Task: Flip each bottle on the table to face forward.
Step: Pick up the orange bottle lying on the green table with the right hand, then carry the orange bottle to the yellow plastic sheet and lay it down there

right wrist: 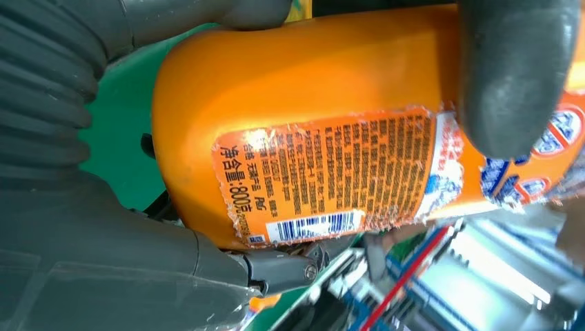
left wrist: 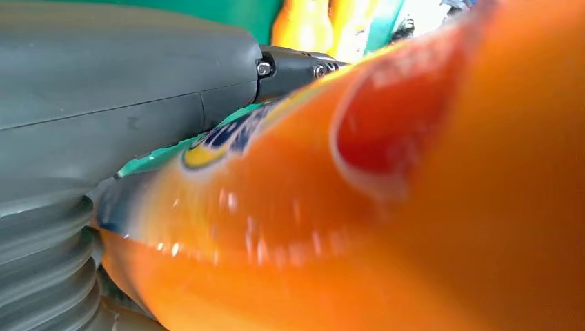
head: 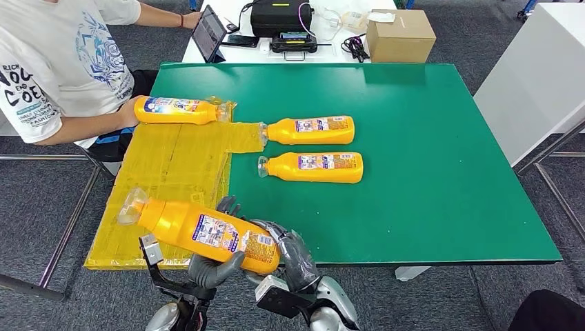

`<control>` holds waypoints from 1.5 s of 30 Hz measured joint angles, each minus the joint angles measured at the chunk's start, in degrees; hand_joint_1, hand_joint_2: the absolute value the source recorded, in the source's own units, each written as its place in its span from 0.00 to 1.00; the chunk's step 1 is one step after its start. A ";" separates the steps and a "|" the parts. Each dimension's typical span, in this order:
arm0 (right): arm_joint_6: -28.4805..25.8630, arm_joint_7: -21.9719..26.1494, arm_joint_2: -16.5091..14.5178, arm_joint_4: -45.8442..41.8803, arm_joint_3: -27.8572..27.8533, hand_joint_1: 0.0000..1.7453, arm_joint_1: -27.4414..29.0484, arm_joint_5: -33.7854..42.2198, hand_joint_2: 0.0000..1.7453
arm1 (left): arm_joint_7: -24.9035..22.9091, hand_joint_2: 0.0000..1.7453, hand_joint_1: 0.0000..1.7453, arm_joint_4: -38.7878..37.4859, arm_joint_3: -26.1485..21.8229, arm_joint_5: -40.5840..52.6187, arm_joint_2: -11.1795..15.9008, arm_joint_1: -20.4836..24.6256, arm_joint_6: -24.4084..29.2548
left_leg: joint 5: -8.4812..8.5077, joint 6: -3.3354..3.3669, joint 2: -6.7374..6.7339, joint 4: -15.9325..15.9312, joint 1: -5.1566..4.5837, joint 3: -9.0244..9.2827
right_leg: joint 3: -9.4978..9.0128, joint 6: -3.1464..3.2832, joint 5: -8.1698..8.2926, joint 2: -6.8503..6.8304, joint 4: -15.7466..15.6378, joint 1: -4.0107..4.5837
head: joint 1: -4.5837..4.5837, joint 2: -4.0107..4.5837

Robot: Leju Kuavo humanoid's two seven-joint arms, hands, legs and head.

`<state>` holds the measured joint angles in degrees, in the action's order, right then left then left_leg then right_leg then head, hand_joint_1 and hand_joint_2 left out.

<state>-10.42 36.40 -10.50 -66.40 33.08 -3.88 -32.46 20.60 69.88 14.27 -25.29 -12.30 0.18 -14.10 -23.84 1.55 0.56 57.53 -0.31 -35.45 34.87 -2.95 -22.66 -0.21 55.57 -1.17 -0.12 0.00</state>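
Orange bottle (head: 207, 233) — gripped between left hand (head: 215, 267) and right hand (head: 293, 256).

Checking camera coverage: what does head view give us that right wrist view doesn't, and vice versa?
Head view alone: two bottles lying on the green table, a third bottle on the yellow sheet by a seated person, and the left hand. Right wrist view alone: the held bottle's barcode and fine print. Both: the green table and the held bottle in the right hand.

Two bottles (head: 312, 129) (head: 314, 167) mid-table (head: 448, 138), side by side; third bottle (head: 176, 110) far-left; fourth bottle (head: 207, 233) over near-left edge.
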 joint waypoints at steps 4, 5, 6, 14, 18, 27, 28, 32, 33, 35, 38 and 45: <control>3.04 -0.42 0.81 1.82 1.59 1.00 -2.16 0.06 1.00 | 1.76 1.00 0.00 0.32 -0.48 -1.64 -0.30 -0.14 0.17 | 0.00 0.00 -0.01 0.01 0.00 0.01 | 0.01 0.00 0.00 0.01 0.00 0.00 | 0.00 0.00; 3.31 -0.44 0.96 2.37 1.94 1.00 -2.63 0.05 1.00 | 1.98 1.00 0.00 0.53 -0.68 -2.00 -0.36 -0.20 0.14 | 0.01 0.00 -0.01 0.01 0.00 0.02 | 0.00 0.00 0.00 0.01 0.00 0.00 | 0.01 0.00; 3.45 -0.46 1.10 2.89 2.21 1.00 -2.97 0.05 1.00 | 2.10 1.00 0.00 0.80 -0.90 -2.28 -0.40 -0.27 0.08 | 0.01 0.00 -0.01 0.01 0.00 0.02 | 0.00 0.00 0.00 0.01 0.00 0.00 | 0.00 0.00; 4.17 -1.03 1.78 5.28 2.96 1.00 -3.78 -0.45 1.00 | 1.16 1.00 0.00 1.92 -1.92 -3.26 -0.44 -1.07 -1.00 | 0.00 -0.01 -0.01 0.01 0.00 0.00 | 0.03 0.00 0.00 0.01 0.00 0.00 | -0.01 0.00; 4.56 -1.37 1.76 6.00 2.99 1.00 -4.06 -1.07 1.00 | 0.79 1.00 0.05 1.77 -2.01 -2.65 -0.59 -1.16 -1.77 | 0.00 -0.01 -0.01 0.01 0.00 0.00 | 0.03 0.00 0.00 0.01 0.00 0.00 | -0.01 0.00; 4.59 -1.63 1.76 7.14 3.08 1.00 -4.25 -1.33 1.00 | 0.91 1.00 0.10 1.15 -1.73 -0.78 -0.77 -1.19 -2.70 | 0.00 -0.01 -0.01 0.01 0.00 0.00 | 0.03 0.00 0.00 0.01 0.00 0.00 | -0.01 0.00; 4.59 -1.63 1.76 7.17 3.08 1.00 -4.25 -1.33 1.00 | 0.91 1.00 0.10 1.13 -1.73 -0.75 -0.77 -1.19 -2.73 | 0.00 -0.01 -0.01 0.01 0.00 0.00 | 0.03 0.00 0.00 0.01 0.00 0.00 | -0.01 0.00; 4.59 -1.63 1.76 7.22 3.08 1.00 -4.26 -1.35 1.00 | 0.91 1.00 0.10 1.11 -1.73 -0.70 -0.77 -1.19 -2.73 | 0.00 -0.01 -0.02 0.00 0.00 0.00 | 0.04 0.00 0.00 0.01 0.00 0.00 | -0.01 0.00; 4.59 -1.63 1.76 7.23 3.08 1.00 -4.26 -1.35 1.00 | 0.91 1.00 0.33 1.10 -1.73 -0.69 -0.77 -1.20 -2.73 | 0.00 -0.01 -0.02 0.00 0.00 0.00 | 0.04 0.00 0.00 0.01 0.00 0.00 | -0.01 0.00; 4.59 -1.63 1.76 7.26 3.08 1.00 -4.26 -1.35 1.00 | 0.91 1.00 0.77 1.09 -1.73 -0.69 -0.77 -1.21 -2.73 | 0.00 -0.01 -0.02 0.01 0.00 0.00 | 0.04 0.00 0.00 0.01 0.00 0.00 | -0.01 0.00; 4.58 -1.63 1.76 7.29 3.06 1.00 -4.26 -1.40 1.00 | 0.97 1.00 1.00 1.10 -1.73 -0.48 -0.77 -1.26 -2.97 | 0.00 -0.01 -0.02 0.01 0.00 0.01 | 0.03 0.00 0.00 0.01 0.00 0.00 | -0.01 0.00; 4.23 -2.06 1.61 7.26 2.98 0.48 -4.16 -1.98 1.00 | 1.89 1.00 1.00 1.16 -1.73 1.80 -0.78 -1.43 -2.31 | 0.00 -0.01 -0.02 0.01 0.00 0.01 | 0.03 0.00 0.00 0.01 0.00 0.00 | -0.01 0.00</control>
<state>-6.19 34.34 -8.89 -59.14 36.06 -8.04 -34.44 22.49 71.03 12.55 -23.49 -13.08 -1.26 -16.40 -23.84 1.55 0.55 57.54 -0.31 -35.44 34.90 -2.95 -22.66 -0.20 55.57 -1.16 -0.13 0.00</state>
